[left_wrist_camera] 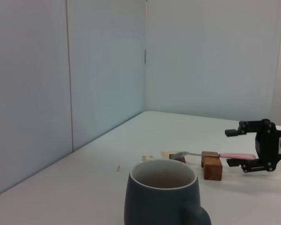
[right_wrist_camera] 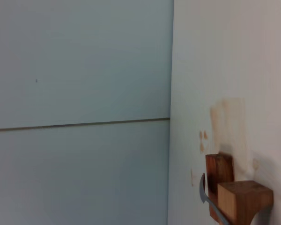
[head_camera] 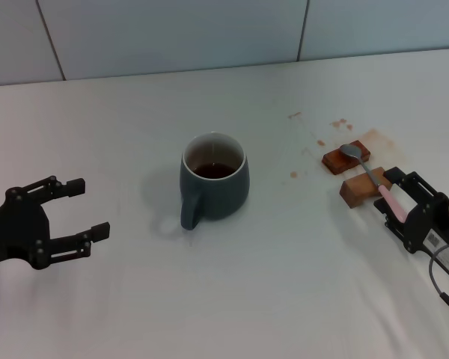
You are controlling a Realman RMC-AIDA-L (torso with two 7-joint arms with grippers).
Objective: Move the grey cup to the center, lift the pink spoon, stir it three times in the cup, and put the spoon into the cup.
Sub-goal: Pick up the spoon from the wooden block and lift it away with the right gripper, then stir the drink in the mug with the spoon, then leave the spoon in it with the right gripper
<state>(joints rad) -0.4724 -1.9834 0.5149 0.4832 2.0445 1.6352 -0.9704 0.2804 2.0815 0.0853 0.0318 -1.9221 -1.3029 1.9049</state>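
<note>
The grey cup (head_camera: 213,179) stands upright mid-table with dark liquid inside and its handle toward me; it also fills the near part of the left wrist view (left_wrist_camera: 161,197). The pink spoon (head_camera: 391,200) lies across two wooden blocks at the right, with its silver bowl on the far block. My right gripper (head_camera: 389,200) is open, its fingers either side of the pink handle; the left wrist view shows the gap (left_wrist_camera: 232,147) around the spoon (left_wrist_camera: 225,155). My left gripper (head_camera: 90,207) is open and empty, left of the cup and apart from it.
Two brown wooden blocks (head_camera: 346,157) (head_camera: 359,188) hold the spoon off the table; they also show in the right wrist view (right_wrist_camera: 243,199). Brown stains (head_camera: 318,142) mark the white table near them. A pale wall runs behind the table.
</note>
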